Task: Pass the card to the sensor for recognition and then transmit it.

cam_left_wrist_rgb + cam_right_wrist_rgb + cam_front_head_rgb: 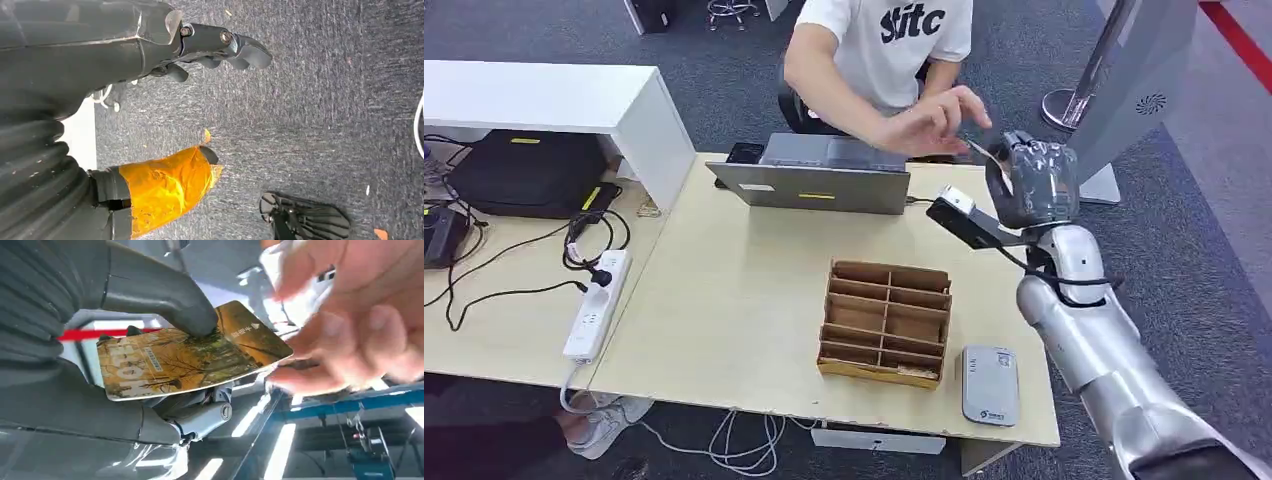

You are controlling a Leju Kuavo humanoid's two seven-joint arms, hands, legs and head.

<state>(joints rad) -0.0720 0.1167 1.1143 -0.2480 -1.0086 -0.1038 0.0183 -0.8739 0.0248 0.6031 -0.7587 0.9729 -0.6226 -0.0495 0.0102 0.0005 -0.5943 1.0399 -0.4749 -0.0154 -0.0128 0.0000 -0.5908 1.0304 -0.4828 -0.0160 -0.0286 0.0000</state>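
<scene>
Pinned under the thick grey thumb of the right hand point(150, 305), the card point(190, 352) juts out flat toward a person's hand point(350, 335) whose fingertips are at its far edge, so the handover looks under way but not complete; whether the sensor point(990, 385) at the near edge of the counter point(734, 300) has read it, and so what remains to be done, cannot be told; the left hand point(220, 45) hangs over carpet, fingers curled, holding nothing; a cardboard divider box point(886, 322), a laptop point(816, 180) and a power strip point(596, 305) lie clear of the exchange.
</scene>
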